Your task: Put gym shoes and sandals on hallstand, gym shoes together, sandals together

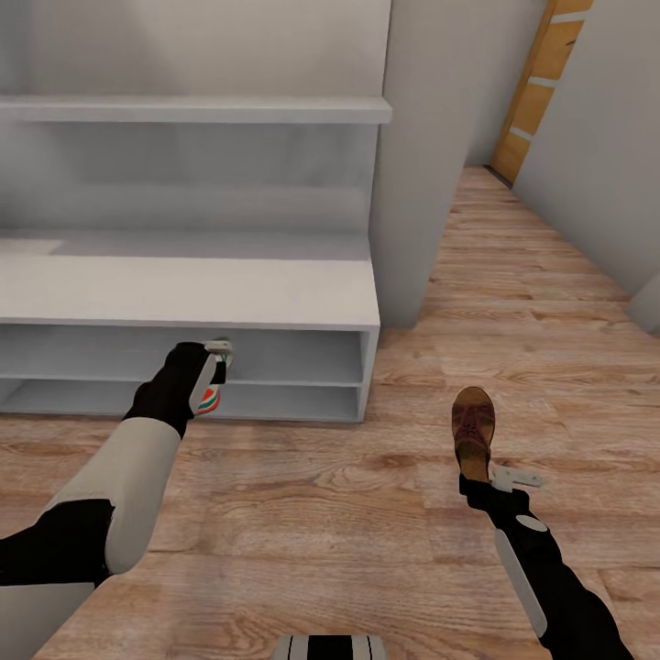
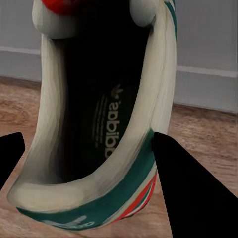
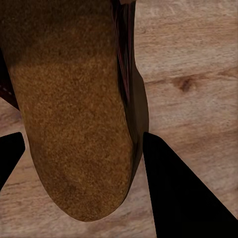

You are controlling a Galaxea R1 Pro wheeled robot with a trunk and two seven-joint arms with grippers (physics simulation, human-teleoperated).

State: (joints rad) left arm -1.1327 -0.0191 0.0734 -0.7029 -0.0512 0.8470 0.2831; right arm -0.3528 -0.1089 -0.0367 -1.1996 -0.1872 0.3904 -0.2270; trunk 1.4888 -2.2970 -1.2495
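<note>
Gym shoe [image 1: 212,396] clamped at the heel in left gripper [image 1: 216,362], held before the hallstand [image 1: 275,316] and its open shoe shelves (both bare here). Sandal [image 1: 473,431] gripped at the heel by right gripper [image 1: 486,481], over the corridor floor [image 1: 321,513].

Even, soft, glare-free light; faint shadow under the wall shelf [image 1: 192,110] and inside the rack [image 1: 183,302]. Wrist close-ups slightly blurred, floor [image 1: 367,513] texture smeared.
</note>
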